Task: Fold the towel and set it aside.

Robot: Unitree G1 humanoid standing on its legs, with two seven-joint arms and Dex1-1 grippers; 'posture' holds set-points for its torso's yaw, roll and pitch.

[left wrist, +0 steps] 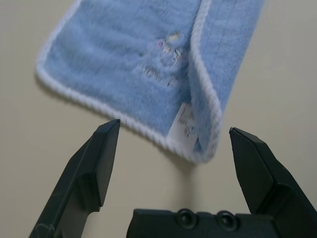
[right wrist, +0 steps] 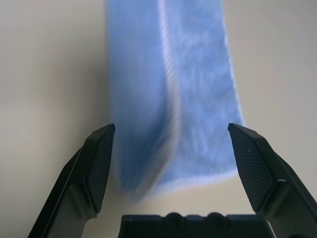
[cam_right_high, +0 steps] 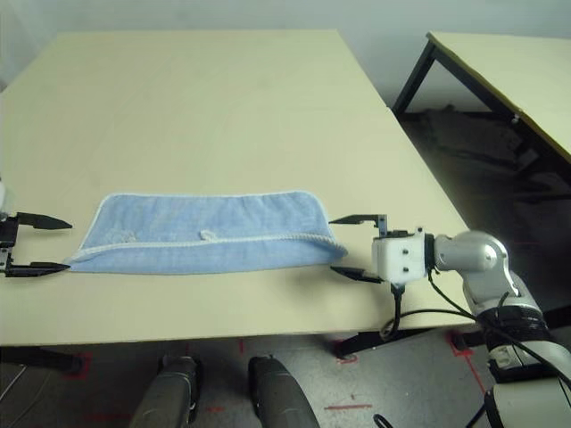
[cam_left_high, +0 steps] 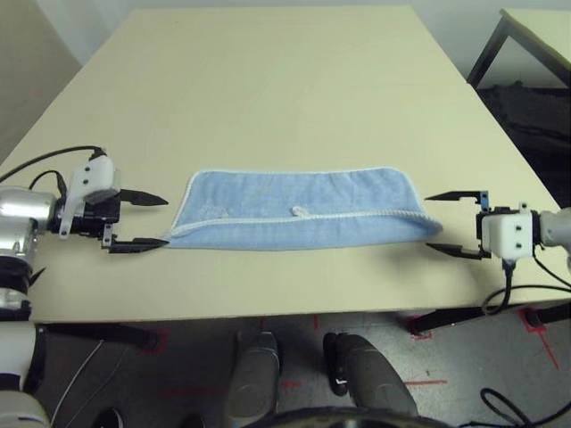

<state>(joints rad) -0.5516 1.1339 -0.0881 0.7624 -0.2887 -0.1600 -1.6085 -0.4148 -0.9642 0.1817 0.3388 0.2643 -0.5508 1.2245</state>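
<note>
Left tool (cam_left_high: pixel 152 221) and right tool (cam_left_high: pixel 446 223) wide open, empty, flanking folded towel (cam_left_high: pixel 299 214)

Silver cylindrical forearms are ending in white blocky wrist housings, each carrying a gripper with two slim, pointed black fingers. Black cables are looping from both housings. The right gripper (cam_right_high: pixel 355 246) is showing two dark screw holes on its white block; the left gripper (cam_left_high: pixel 141 220) is showing two screws on its black base between the jaws.
</note>
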